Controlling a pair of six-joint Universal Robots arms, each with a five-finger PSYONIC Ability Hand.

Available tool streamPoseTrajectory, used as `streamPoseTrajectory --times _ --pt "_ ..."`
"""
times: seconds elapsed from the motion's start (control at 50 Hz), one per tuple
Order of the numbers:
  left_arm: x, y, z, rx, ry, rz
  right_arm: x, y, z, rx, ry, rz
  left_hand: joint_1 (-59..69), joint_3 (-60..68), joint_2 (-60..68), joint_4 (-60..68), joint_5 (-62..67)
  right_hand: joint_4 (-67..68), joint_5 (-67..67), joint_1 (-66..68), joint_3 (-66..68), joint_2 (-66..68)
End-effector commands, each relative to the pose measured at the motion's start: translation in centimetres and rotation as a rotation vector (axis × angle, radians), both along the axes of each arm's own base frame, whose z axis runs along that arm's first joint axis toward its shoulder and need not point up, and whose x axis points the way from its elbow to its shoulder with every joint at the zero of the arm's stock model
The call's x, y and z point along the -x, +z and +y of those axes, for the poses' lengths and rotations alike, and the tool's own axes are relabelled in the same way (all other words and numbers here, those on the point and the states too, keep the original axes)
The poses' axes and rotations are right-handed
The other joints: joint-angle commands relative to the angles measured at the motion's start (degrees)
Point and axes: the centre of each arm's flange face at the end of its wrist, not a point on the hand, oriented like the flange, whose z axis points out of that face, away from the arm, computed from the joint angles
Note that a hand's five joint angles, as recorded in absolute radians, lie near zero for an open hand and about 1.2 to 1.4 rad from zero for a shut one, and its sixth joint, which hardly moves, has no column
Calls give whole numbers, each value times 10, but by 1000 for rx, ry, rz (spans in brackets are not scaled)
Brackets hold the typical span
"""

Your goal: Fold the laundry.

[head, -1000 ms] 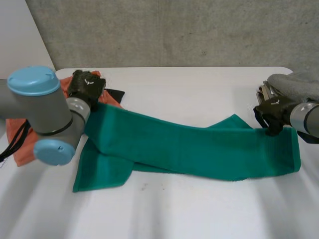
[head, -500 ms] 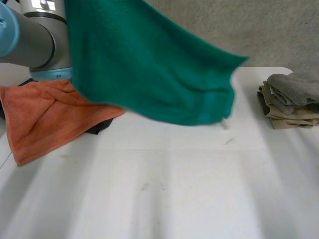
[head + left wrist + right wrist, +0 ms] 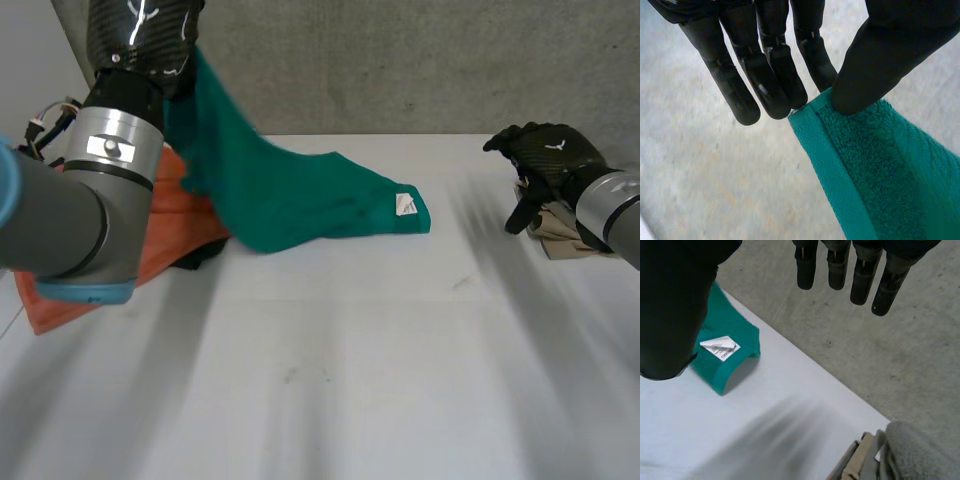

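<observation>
My left hand is raised high at the back left. In the left wrist view its fingers and thumb pinch a corner of the green towel. The green towel hangs from that hand and slopes down to the table, where its free corner with a white label rests. My right hand hovers at the right with straight fingers, empty and apart from the towel. Past my right hand in its own wrist view lies the labelled towel corner.
An orange towel lies spread at the left, partly behind my left arm, with a dark cloth peeking from under it. A stack of folded grey and beige towels sits at the right edge, just behind my right hand.
My right hand let go of the green towel and rose. My left hand lifted its corner high, and the towel swung left, its free end dropping onto the table.
</observation>
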Motion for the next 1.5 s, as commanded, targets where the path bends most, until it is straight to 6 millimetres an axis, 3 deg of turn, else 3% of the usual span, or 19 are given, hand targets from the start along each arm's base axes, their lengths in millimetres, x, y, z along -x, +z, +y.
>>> streamPoseTrajectory --times 0.02,0.2,0.28,0.38,0.42,0.48,0.54,0.6,0.68,0.78,0.86,0.98,1.1,1.12,1.16,1.2,1.28,1.36,1.5 --pt "3 42 59 89 -97 28 -28 -13 -14 5 60 -22 138 112 110 110 138 -35 -39 -15 -21 -28" --pt "7 79 112 153 -191 73 -137 -53 43 -98 325 -83 138 112 110 110 138 -35 -39 -15 -21 -28" --pt "10 89 124 175 -219 88 -169 -67 62 -168 371 -199 138 112 110 110 138 -35 -39 -15 -21 -28" --pt "11 97 129 191 -230 103 -188 -84 67 -238 338 -323 138 112 110 110 138 -35 -39 -15 -21 -28" --pt "11 99 129 195 -228 106 -190 -88 65 -242 313 -335 138 112 110 110 138 78 74 98 92 85" --pt "11 99 128 194 -223 110 -187 -89 59 -225 264 -338 138 112 110 110 138 664 660 684 677 671" --pt "11 97 126 189 -220 104 -181 -75 56 -190 234 -338 138 112 110 110 138 665 661 685 679 672" --pt "10 91 121 173 -208 95 -166 -40 53 -89 226 -291 138 112 110 110 138 665 661 685 679 672" --pt "2 77 106 140 -162 71 -117 2 39 70 142 -149 138 112 110 110 138 665 661 685 679 672" --pt "-11 58 83 92 -90 39 -81 38 63 197 105 103 138 112 110 110 138 665 661 685 679 672" --pt "-19 35 59 31 -35 7 -66 24 92 92 137 311 138 112 110 110 138 665 661 685 679 672" --pt "-17 -7 27 -81 2 -44 -57 7 150 -210 252 414 138 112 110 110 138 665 661 685 679 672" --pt "-8 -28 14 -129 -3 -68 -96 -18 209 -384 482 354 138 112 110 110 138 665 661 685 679 672" --pt "-7 -29 13 -132 -4 -69 -104 -26 217 -429 513 329 138 112 110 110 138 411 407 431 425 418" --pt "-6 -28 11 -128 -5 -64 -110 -28 215 -442 513 303 138 112 110 110 138 134 130 154 148 141" --pt "-5 -24 11 -116 -6 -59 -109 -18 196 -403 461 258 138 112 110 110 138 24 20 44 37 31" --pt "-4 -12 13 -86 -9 -43 -81 1 137 -326 298 197 138 112 110 110 138 7 2 27 20 14" --pt "-2 5 17 -43 -17 -25 -53 22 107 -252 192 194 138 112 110 110 138 -3 -8 17 10 4" --pt "1 27 29 13 -42 2 -42 23 91 -198 170 235 138 112 110 110 138 -35 -39 -15 -21 -28"
